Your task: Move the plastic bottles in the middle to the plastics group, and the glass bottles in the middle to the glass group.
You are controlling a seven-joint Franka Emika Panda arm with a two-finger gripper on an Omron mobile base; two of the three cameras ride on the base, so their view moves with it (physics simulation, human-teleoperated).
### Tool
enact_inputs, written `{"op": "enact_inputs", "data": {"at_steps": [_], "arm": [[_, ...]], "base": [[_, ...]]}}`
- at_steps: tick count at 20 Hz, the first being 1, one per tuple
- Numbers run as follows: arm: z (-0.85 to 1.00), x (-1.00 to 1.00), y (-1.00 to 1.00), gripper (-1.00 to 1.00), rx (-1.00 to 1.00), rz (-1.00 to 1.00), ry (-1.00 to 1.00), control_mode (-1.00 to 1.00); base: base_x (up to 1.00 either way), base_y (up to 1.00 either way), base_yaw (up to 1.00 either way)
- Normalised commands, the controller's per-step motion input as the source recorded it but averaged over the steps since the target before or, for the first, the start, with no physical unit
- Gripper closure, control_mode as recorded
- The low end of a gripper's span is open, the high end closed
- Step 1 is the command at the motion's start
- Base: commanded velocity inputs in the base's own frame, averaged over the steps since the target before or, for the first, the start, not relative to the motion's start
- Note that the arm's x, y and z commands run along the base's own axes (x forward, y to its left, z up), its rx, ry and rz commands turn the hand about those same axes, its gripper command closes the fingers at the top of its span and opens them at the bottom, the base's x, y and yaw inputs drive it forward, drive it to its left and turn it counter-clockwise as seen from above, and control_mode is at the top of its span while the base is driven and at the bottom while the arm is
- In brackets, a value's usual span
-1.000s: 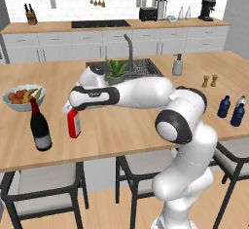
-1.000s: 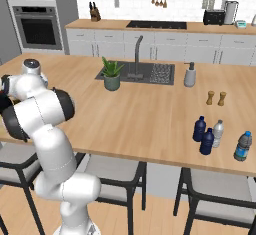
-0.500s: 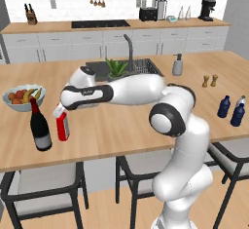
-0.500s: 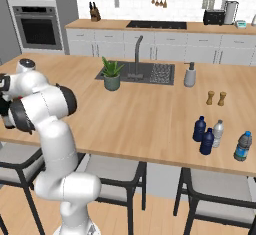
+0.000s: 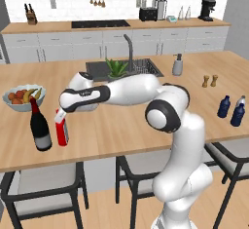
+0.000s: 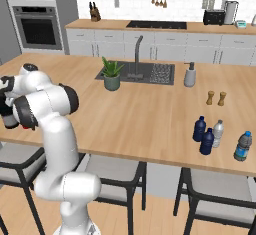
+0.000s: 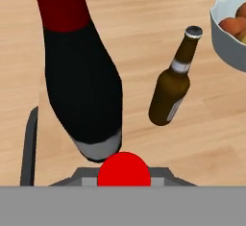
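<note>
The slim red glass bottle [image 5: 62,133] stands upright just right of the tall, nearly black wine bottle [image 5: 40,129] near the counter's front left. My gripper [image 5: 60,117] is shut on the red bottle's neck from above. Whether its base rests on the wood I cannot tell. In the hand view the red bottle's top [image 7: 122,169] sits between my fingers, with the wine bottle [image 7: 81,85] close ahead. Two navy plastic bottles [image 6: 199,129] [image 6: 207,141] stand at the counter's far right beside the pale grey bottle [image 6: 217,132].
A brown beer bottle [image 7: 173,88] stands just beyond the wine bottle. A fruit bowl [image 5: 9,102] sits behind them. A potted plant [image 5: 116,68], the sink, a soap dispenser [image 5: 178,66] and two shakers [image 5: 209,81] occupy the counter's back. A clear water bottle [image 6: 242,146] stands far right.
My arm has swung left and down, carrying the red bottle a short way closer to the wine bottle. The grip is unchanged.
</note>
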Motion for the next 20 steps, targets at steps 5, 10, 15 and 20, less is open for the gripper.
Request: {"op": "enact_inputs", "data": {"at_steps": [5,10,15,20], "arm": [[-0.36,0.00,0.00,1.00,0.00,0.06,-0.05,-1.00],[-0.01,0.00,0.00,-1.00,0.00,0.01,-0.02,-1.00],[0.02,0.00,0.02,-1.00,-0.01,0.00,-0.01,-1.00],[0.19,0.00,0.00,-1.00,-0.01,0.01,-0.04,-1.00]], "base": [[0.00,0.00,0.00],[0.00,0.00,0.00],[0.00,0.00,0.00],[0.00,0.00,0.00]]}}
